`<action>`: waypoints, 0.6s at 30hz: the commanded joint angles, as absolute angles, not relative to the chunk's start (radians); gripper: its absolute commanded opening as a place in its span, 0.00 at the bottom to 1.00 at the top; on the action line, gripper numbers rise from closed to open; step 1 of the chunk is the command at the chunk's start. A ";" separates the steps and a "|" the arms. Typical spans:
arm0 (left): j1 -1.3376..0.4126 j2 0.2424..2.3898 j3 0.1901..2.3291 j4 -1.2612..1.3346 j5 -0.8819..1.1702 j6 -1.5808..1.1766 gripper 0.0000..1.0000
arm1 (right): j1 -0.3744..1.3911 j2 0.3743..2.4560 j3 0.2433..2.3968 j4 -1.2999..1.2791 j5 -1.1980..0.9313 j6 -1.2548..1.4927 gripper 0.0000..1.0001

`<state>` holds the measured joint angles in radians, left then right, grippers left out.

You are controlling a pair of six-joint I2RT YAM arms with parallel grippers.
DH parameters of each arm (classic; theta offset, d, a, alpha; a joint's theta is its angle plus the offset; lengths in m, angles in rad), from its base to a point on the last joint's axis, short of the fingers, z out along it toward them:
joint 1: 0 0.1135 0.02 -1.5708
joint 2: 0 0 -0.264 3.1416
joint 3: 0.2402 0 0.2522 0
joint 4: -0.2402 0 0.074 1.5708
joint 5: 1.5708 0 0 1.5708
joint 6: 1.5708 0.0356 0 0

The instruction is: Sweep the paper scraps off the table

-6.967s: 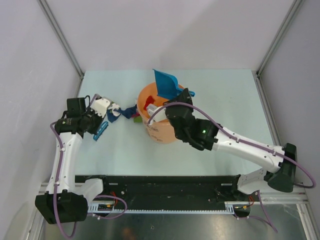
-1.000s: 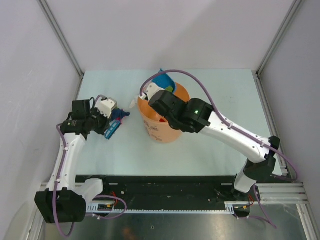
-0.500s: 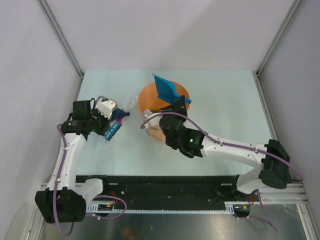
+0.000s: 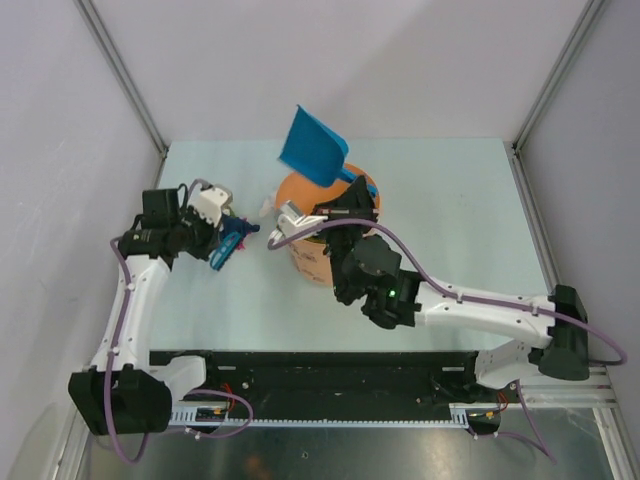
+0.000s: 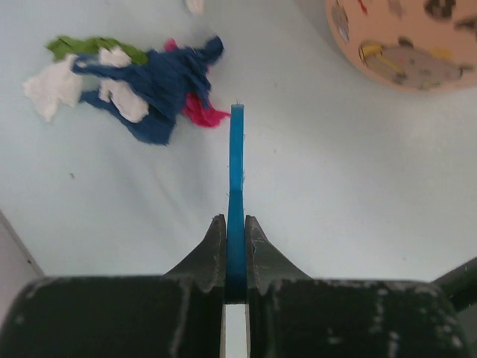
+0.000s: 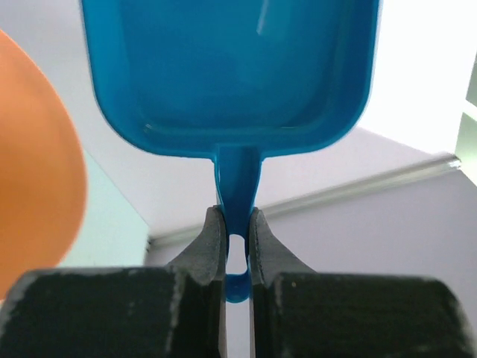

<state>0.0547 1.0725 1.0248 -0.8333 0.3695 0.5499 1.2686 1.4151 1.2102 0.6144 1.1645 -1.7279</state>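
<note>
The paper scraps [image 5: 141, 82] lie in a small heap on the table [image 5: 335, 171]: dark blue, white, green and magenta bits. In the top view the scraps [image 4: 243, 228] sit just right of my left gripper [image 4: 220, 238]. My left gripper [image 5: 235, 224] is shut on a blue brush [image 5: 236, 164], seen edge-on, its tip beside the heap. My right gripper [image 6: 236, 216] is shut on the handle of the blue dustpan [image 6: 231, 67]. It holds the dustpan [image 4: 312, 147] raised and tilted above the orange bucket [image 4: 318, 250]. The pan's inside looks empty.
The orange bucket also shows at the top right of the left wrist view [image 5: 402, 37] and at the left of the right wrist view [image 6: 30, 164]. A single white scrap [image 4: 268, 207] lies by the bucket's left side. Grey walls and metal rails surround the table.
My right arm has lifted the dustpan higher over the bucket and swung it back to the left. My left gripper with the brush has shifted slightly to the right by the scraps.
</note>
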 commanded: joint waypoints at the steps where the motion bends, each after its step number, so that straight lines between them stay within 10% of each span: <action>1: 0.058 1.132 1.158 -0.759 0.385 0.454 0.00 | 1.356 1.329 1.371 0.049 1.070 -1.058 0.00; 6: 0.057 1.230 1.268 -0.687 0.328 0.376 0.00 | 1.347 1.275 1.448 -0.341 0.671 -0.421 0.00; 18: -0.025 1.528 1.378 -0.609 0.350 0.374 0.00 | 1.299 1.495 1.431 -0.598 -0.055 -0.189 0.00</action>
<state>0.0170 1.4754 1.3502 -0.6373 0.2920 0.3897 1.3197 1.4216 1.4174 -0.4576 0.1886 -0.3191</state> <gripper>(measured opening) 0.078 0.077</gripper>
